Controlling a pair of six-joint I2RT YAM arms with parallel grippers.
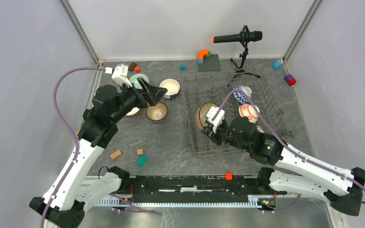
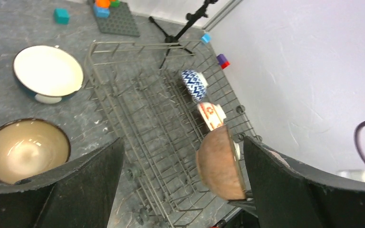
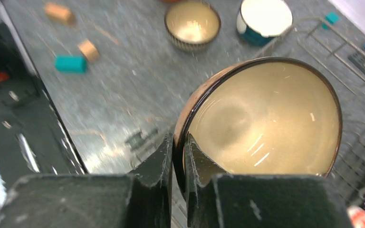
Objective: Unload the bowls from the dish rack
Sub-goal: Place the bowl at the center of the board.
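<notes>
The grey wire dish rack [image 1: 190,137] lies right of centre. My right gripper [image 1: 209,124] is shut on the rim of a brown bowl [image 1: 202,115], which it holds on edge at the rack's left side. In the right wrist view the fingers [image 3: 167,152] pinch that rim on either side, and the bowl's cream inside [image 3: 266,118] faces the camera. A blue-white zigzag bowl [image 1: 241,95] and a red-white bowl [image 1: 248,112] stand in the rack. My left gripper [image 1: 154,92] hangs open above the table, left of the rack, with nothing between its fingers [image 2: 100,166].
On the table left of the rack are a teal bowl [image 1: 170,88], a dark bowl with a cream inside [image 1: 157,112] and a pale green bowl [image 1: 138,80]. A microphone tripod [image 1: 241,61] and a studded plate [image 1: 209,62] stand behind. Loose blocks [image 1: 142,160] lie near the front.
</notes>
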